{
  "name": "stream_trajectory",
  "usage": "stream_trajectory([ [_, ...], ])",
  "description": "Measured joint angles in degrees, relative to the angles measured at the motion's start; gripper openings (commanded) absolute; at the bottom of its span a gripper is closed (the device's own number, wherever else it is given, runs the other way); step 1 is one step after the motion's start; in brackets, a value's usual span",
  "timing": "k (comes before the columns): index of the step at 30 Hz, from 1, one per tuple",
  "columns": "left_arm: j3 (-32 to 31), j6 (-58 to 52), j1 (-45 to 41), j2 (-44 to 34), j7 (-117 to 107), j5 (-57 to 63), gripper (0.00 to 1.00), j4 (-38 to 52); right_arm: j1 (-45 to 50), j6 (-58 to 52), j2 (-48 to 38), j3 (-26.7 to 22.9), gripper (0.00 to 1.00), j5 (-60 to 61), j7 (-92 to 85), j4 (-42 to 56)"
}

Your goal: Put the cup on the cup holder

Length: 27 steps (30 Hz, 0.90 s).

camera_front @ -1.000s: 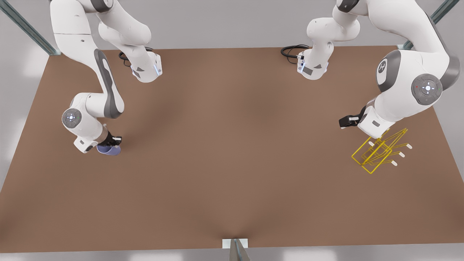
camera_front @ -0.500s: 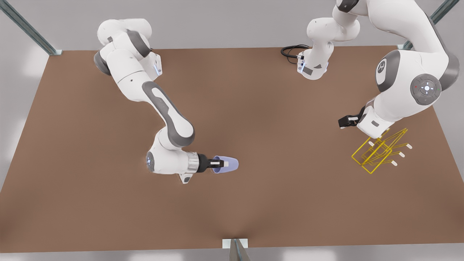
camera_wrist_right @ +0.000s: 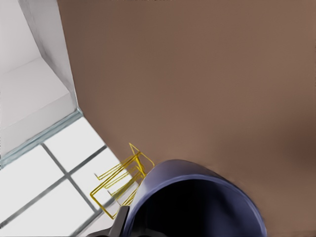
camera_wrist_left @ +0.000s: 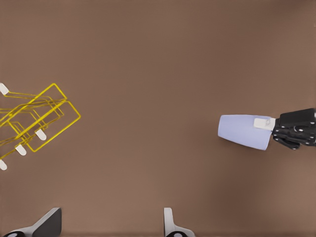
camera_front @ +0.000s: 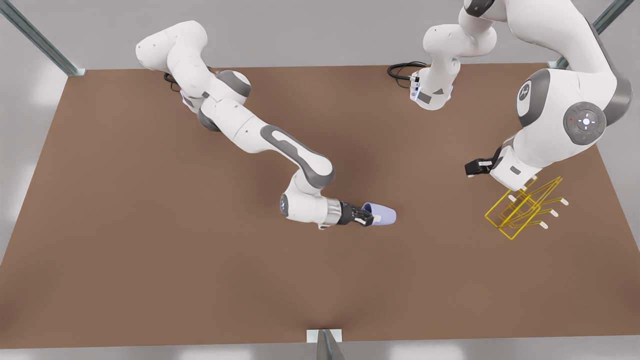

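- My R gripper [camera_front: 373, 216] is clamped on the cup [camera_front: 384, 215]: one finger goes inside the rim and a white pad [camera_front: 378, 218] sits on the outer wall.
- The cup is carried lying on its side, mouth toward my R wrist and narrow base pointing at the cup holder [camera_front: 522, 210].
- The cup is well apart from the cup holder, on its front-view-left side, above the brown table [camera_front: 250, 280]. I can't tell if it clears the tabletop.
- R wrist cam: the cup's dark mouth [camera_wrist_right: 197, 202] is right up close, with the yellow wire cup holder [camera_wrist_right: 121, 180] farther off beyond the rim.
- My L gripper [camera_front: 469, 169] is released, with nothing in it. It hangs just beside the cup holder, on the side facing the cup and higher up.
- L wrist cam: my own fingertips [camera_wrist_left: 49, 224] are spread wide apart with bare table between them. The cup holder [camera_wrist_left: 39, 118] is near them, and the R gripper [camera_wrist_left: 295, 129] with the cup [camera_wrist_left: 244, 131] is far across from it.
- The cup holder rests on the table near the edge at the front view's right, lying tilted, its white-capped prongs [camera_front: 554, 213] pointing away from the cup. No cup is on it.
- The L arm waits over the cup holder.
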Motion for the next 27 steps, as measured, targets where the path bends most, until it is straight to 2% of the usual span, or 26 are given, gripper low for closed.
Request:
stream_trajectory([
  [10,-1.5,-1.3,0.1,-1.2,0.1,-1.4,1.00,1.5,0.1,3.8,2.4,0.4,0.21,-1.4,8.7,-1.1],
  [13,0.7,2.7,-3.1,-5.7,-0.2,-1.4,1.00,-6.8,0.1,4.1,3.0,0.5,0.21,-1.5,10.2,-2.0],
  [18,1.4,6.6,-3.6,-6.4,-0.7,-1.4,1.00,-8.7,0.9,4.4,4.0,0.4,0.21,-1.6,12.2,-2.3],
  [19,1.4,7.0,-3.4,-6.5,-0.8,-1.4,1.00,-8.8,1.0,4.4,4.0,0.4,0.66,-1.6,12.6,-2.4],
  [20,1.4,7.4,-3.4,-6.5,-0.9,-1.4,1.00,-8.8,1.0,4.3,4.0,0.4,0.96,-2.6,13.0,-2.4],
  [21,1.4,7.7,-3.4,-6.5,-0.9,-1.4,1.00,-8.9,1.0,4.3,4.0,0.4,1.00,-3.5,13.4,-2.4],
  [27,1.2,8.2,-3.6,-6.5,-1.4,-1.4,1.00,-9.1,-1.6,1.7,2.2,2.1,1.00,-9.7,15.4,-6.3],
])
